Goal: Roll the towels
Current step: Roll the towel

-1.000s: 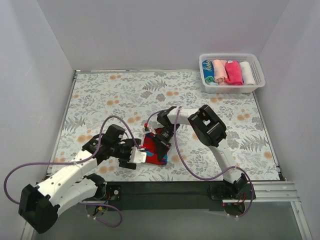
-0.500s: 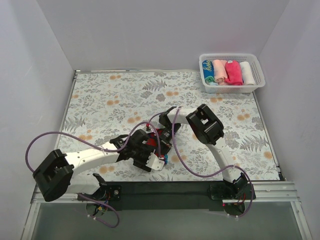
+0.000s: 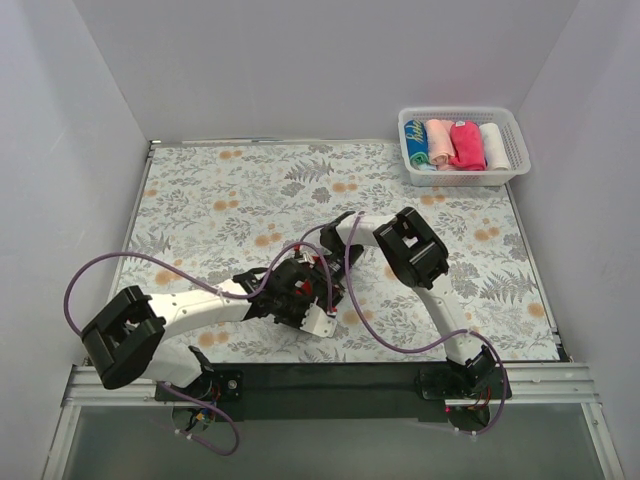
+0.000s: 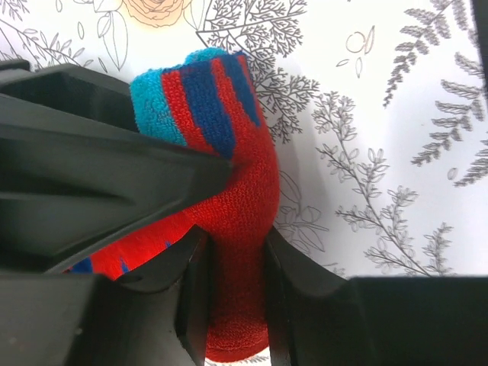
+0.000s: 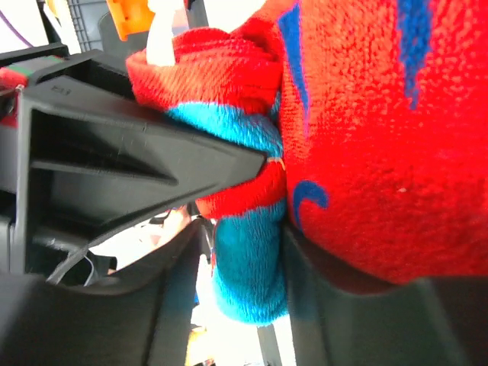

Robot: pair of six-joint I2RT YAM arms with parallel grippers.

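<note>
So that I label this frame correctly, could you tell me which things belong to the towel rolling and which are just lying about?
Job in hand: red towel, pinched by left gripper and right gripper.
Lying about: the white basket itself; blue roll, pale pink roll, hot-pink roll and white roll in it; floral table cloth.
</note>
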